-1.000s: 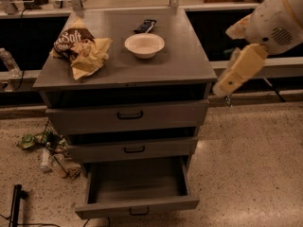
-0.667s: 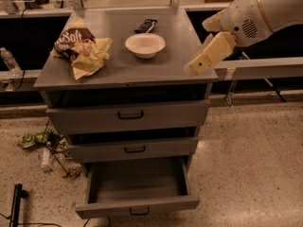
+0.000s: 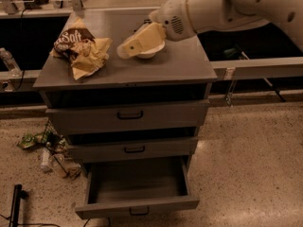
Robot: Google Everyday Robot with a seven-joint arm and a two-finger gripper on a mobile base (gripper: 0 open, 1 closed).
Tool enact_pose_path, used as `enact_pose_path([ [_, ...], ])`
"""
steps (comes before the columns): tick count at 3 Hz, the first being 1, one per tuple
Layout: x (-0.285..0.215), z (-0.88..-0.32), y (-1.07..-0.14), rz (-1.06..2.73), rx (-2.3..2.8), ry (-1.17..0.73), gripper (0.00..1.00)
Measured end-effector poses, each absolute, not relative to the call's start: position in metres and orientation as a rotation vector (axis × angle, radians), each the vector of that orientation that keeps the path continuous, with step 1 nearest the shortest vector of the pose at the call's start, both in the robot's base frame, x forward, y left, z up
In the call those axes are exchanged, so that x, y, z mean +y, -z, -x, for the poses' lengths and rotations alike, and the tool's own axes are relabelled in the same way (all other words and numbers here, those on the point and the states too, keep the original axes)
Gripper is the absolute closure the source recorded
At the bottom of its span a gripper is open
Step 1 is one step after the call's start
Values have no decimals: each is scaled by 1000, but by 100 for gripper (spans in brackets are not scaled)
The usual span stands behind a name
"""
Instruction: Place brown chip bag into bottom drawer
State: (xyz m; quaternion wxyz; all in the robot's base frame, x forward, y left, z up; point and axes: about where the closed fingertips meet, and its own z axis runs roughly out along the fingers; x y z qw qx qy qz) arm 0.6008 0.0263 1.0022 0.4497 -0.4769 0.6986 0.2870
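The brown chip bag (image 3: 79,47), crumpled dark-brown and tan-yellow with white "Salt" lettering, lies on the left of the grey cabinet top (image 3: 180,65). The bottom drawer (image 3: 137,193) is pulled out and shows nothing inside; its small black handle is on the front. My gripper (image 3: 124,49) comes in from the right on a white arm. It hangs over the middle of the cabinet top, a short way right of the bag, in front of the white bowl (image 3: 152,52), which it partly hides.
The two upper drawers (image 3: 130,116) are closed. Green wrappers and bottles (image 3: 45,150) lie on the floor left of the cabinet. A black counter with a rail runs behind on both sides. Speckled floor lies to the right.
My arm has swung left from beside the cabinet's right edge to over its top, with the gripper now near the bowl and close to the bag. The bag and drawers have not moved.
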Motion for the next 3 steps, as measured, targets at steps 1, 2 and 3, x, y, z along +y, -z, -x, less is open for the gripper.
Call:
enact_pose_path([
  [1, 34, -607, -1007, 1143, 1728, -714, 0],
  [2, 53, -606, -988, 1156, 1741, -719, 0],
  [3, 81, -647, -963, 1082, 1741, -638, 0],
])
